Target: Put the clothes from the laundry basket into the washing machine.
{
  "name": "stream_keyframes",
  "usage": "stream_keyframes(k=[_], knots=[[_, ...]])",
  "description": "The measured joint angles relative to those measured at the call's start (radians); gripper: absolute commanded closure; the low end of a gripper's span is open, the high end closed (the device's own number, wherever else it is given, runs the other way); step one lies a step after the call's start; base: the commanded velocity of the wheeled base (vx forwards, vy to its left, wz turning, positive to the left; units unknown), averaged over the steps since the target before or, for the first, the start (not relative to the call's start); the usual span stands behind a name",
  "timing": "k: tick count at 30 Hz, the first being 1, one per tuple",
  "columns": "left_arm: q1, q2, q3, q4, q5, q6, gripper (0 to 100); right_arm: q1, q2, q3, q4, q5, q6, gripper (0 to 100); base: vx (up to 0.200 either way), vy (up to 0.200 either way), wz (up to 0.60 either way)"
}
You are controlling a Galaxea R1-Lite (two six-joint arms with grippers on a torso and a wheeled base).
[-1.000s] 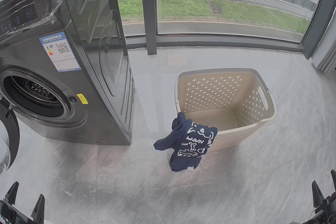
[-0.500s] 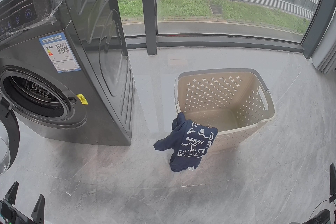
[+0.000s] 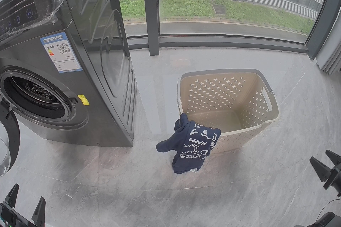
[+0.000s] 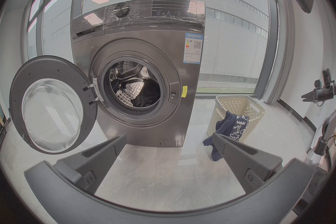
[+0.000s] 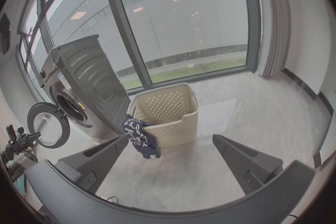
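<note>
Navy printed T-shirt (image 3: 190,146) drapes over the perforated beige laundry basket (image 3: 248,96) rim; left tool (image 3: 27,194) and right tool (image 3: 320,155) gape wide.

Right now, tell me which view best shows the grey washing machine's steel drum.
Left wrist view: it faces the steel drum of the grey washing machine squarely, dark cloth inside. Head view sees it obliquely; right wrist view, small and far.

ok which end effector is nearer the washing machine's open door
Left. The left end effector is just in front of the open door; the right end effector is off past the laundry basket.
</note>
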State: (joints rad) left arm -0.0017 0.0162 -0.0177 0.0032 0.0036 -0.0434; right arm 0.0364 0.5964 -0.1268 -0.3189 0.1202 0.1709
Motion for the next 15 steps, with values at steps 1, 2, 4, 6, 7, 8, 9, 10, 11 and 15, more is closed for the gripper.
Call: stream_keyframes(k=[1,2,4,6,7,8,9,10,11,15], knots=[[0.0,0.0,0.0,0.0,0.0,0.0,0,0.012,0.051,0.003,-0.032,0.005,0.0,0,0.0,0.0,0.0],[0.0,0.0,0.0,0.0,0.0,0.0,0,0.023,0.095,0.005,-0.057,0.008,0.0,0,0.0,0.0,0.0],[0.0,0.0,0.0,0.0,0.0,0.0,0,0.048,0.192,0.01,-0.115,0.006,-0.004,0,0.0,0.0,0.0],[0.0,0.0,0.0,0.0,0.0,0.0,0,0.084,0.292,0.013,-0.174,-0.007,-0.008,0,0.0,0.0,0.0],[0.0,0.0,0.0,0.0,0.0,0.0,0,0.107,0.339,0.014,-0.204,-0.018,-0.009,0,0.0,0.0,0.0],[0.0,0.0,0.0,0.0,0.0,0.0,0,0.129,0.377,0.013,-0.229,-0.03,-0.007,0,0.0,0.0,0.0],[0.0,0.0,0.0,0.001,0.0,0.0,0,0.156,0.421,0.011,-0.252,-0.046,-0.005,0,0.0,0.0,0.0],[0.0,0.0,0.0,0.0,0.0,0.0,0,0.177,0.458,0.007,-0.273,-0.063,0.001,0,0.0,0.0,0.0],[0.0,0.0,0.0,0.0,0.0,0.0,0,0.204,0.506,-0.001,-0.303,-0.086,0.011,0,0.0,0.0,0.0],[0.0,0.0,0.0,0.0,-0.001,0.0,0,0.301,0.648,-0.033,-0.4,-0.167,0.05,0,0.0,0.0,0.0]])
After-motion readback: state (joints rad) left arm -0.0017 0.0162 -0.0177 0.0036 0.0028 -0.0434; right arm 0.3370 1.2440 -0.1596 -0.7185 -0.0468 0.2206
